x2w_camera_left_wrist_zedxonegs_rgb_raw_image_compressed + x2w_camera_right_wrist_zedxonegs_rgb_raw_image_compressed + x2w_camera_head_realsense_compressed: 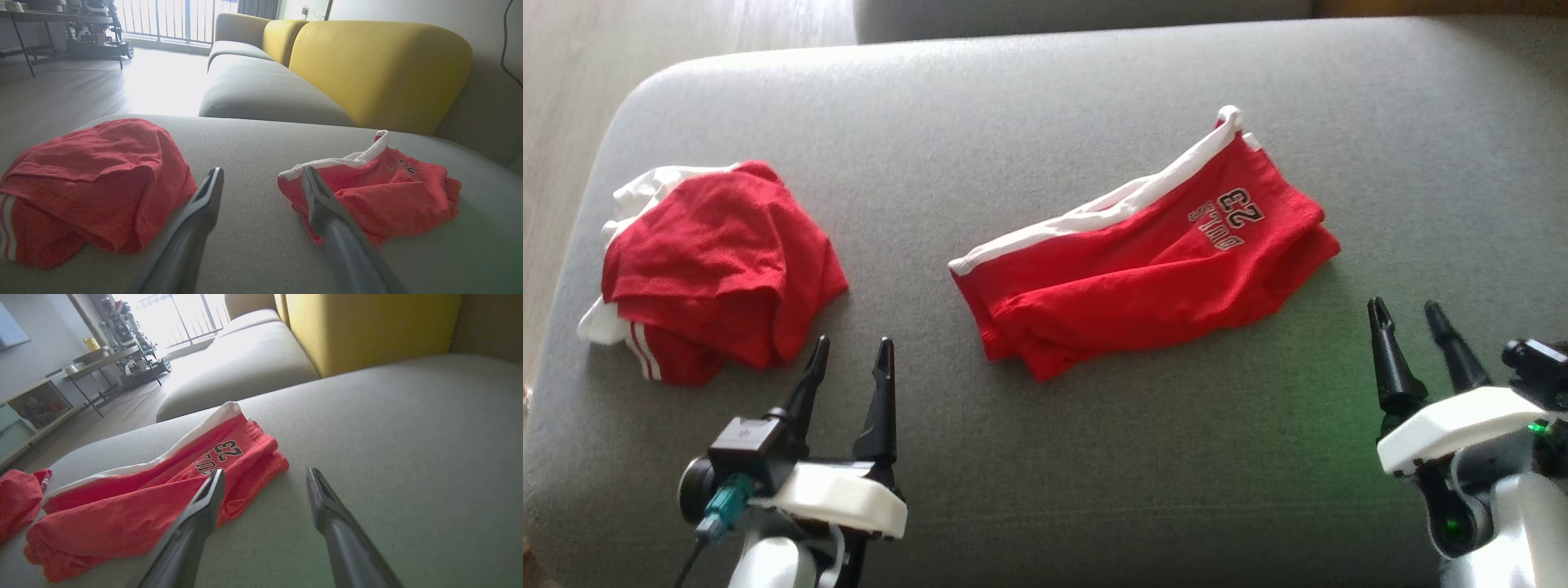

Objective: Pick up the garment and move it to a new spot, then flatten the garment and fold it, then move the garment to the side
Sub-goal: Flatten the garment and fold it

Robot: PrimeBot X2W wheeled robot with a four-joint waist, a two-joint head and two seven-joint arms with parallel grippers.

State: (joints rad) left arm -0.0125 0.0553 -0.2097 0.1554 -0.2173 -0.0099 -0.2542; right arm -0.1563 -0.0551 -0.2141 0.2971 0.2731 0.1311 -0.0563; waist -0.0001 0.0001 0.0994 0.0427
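Note:
A red garment (pixel 1143 261) with a white side stripe and a "23" print lies folded flat on the grey cushion (pixel 1045 122), right of the middle. It also appears in the left wrist view as the garment (pixel 380 192) and in the right wrist view (pixel 135 502). My left gripper (pixel 853 343) hovers open over bare cushion, between this garment and a crumpled red one. My right gripper (pixel 1405 305) stands open just right of and nearer than the garment's right end. Both hold nothing, as the left gripper (pixel 262 171) and right gripper (pixel 265 473) views confirm.
A second red garment (pixel 719 261) with white trim lies bunched at the cushion's left end, close to its edge. A yellow sofa back (pixel 380 69) rises behind. Wooden floor (pixel 572 98) lies beyond the left edge; a table (pixel 102 359) stands far off.

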